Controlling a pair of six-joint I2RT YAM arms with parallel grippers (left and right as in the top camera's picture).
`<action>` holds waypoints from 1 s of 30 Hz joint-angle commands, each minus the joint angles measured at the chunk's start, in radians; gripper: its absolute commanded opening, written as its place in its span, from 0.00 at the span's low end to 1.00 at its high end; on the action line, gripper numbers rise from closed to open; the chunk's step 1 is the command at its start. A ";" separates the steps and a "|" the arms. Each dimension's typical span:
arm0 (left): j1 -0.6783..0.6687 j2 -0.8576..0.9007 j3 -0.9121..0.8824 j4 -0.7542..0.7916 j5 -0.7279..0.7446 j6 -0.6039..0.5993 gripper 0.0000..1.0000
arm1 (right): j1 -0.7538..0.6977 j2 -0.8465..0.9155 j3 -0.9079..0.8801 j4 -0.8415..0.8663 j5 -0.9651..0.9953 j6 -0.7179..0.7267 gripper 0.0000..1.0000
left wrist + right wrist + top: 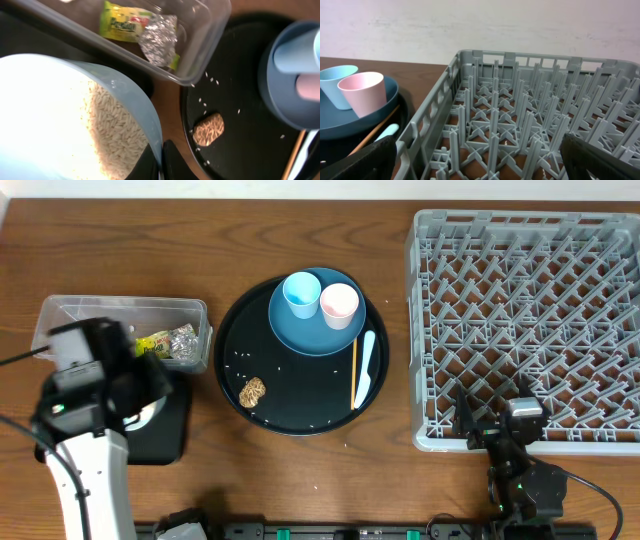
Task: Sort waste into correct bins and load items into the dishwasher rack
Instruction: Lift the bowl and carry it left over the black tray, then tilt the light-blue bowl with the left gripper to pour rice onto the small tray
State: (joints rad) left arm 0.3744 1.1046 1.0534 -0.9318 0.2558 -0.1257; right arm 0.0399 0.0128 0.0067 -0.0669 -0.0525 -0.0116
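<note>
My left gripper [161, 162] is shut on the rim of the pale-blue bowl [60, 110], which holds white rice [117, 132]. The bowl hangs over the shallow black tray [172, 432]. The clear tub [120, 312] holds the yellow wrapper [122, 27] and the silver foil [160, 40]. The brown food piece [253, 391] and loose rice grains [240, 360] lie on the round black tray [300, 405]. The dark-blue plate [310, 330] carries the light-blue cup [301, 293] and the pink cup [339, 305]. The white spoon [365, 370] and the chopstick [354, 370] lie beside it. My right gripper [497, 432] is open and empty at the front edge of the grey rack [530, 310]. The tissue is out of view.
The rack [520, 115] fills the right side of the table with upright pegs. The tub and the black tray sit close together at the left, with my left arm [90, 450] over them. Bare wooden table shows along the back edge and in front of the round tray.
</note>
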 commanded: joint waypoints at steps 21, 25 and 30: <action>0.493 0.142 -0.005 0.063 0.365 0.069 0.06 | 0.005 -0.002 -0.001 -0.004 0.003 -0.008 0.99; 0.529 0.140 -0.005 0.061 0.366 0.050 0.06 | 0.005 -0.002 -0.001 -0.004 0.003 -0.008 0.99; 0.528 0.147 -0.005 0.076 0.366 0.051 0.06 | 0.005 -0.002 -0.001 -0.004 0.003 -0.008 0.99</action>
State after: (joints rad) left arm 0.9001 1.2518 1.0531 -0.8646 0.6003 -0.0746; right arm 0.0399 0.0128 0.0067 -0.0669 -0.0525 -0.0116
